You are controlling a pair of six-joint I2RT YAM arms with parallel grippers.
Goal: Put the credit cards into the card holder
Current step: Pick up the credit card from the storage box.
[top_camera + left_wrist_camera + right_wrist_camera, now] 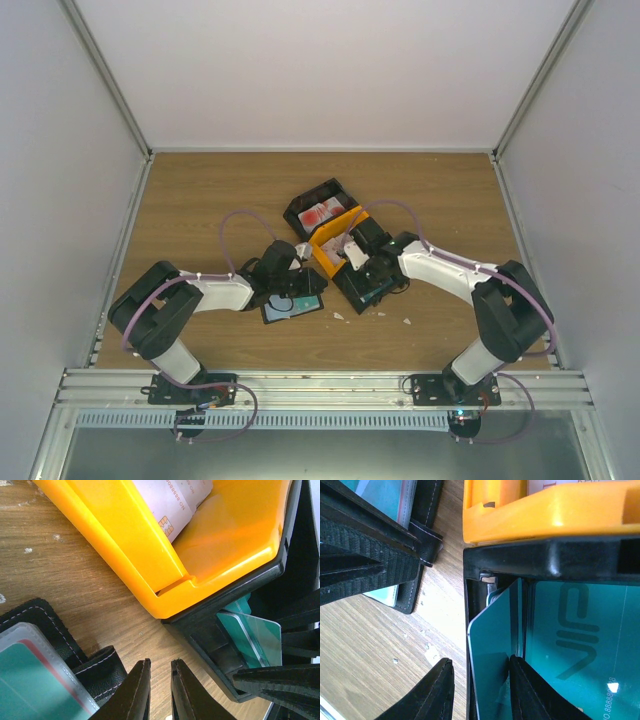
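Straddling a teal card (pixel 490 645), the right gripper (pixel 480 675) has its jaws partly open. The card stands tilted on edge against the wall of a black bin (pixel 545 560), one finger outside the wall and one inside. Cannot tell whether the pads press the card yet.

Materials: the card is thin, glossy plastic with rounded corners. A second teal card, the VIP card (pixel 580 630), lies flat in the same bin. The bin is matte moulded plastic; the orange bin (pixel 545 515) nested against it is smooth and shiny.

The left gripper (pixel 160 680) is nearly closed, with only a thin slit between its jaws and nothing in it. It hovers at the edge of the card holder (pixel 102 672), black leather-like with pale stitching, lying open on the wooden table (pixel 60 565). A clear sleeve in it covers a teal card face.

Only the left wrist view shows the gold chip on a pale card (pixel 170 500) in the orange bin. Only the top view shows a further black bin (pixel 300 205) holding red-and-white cards (pixel 322 212); white scraps (pixel 408 321) lie on the table. From above, both arms hide the grasp area.
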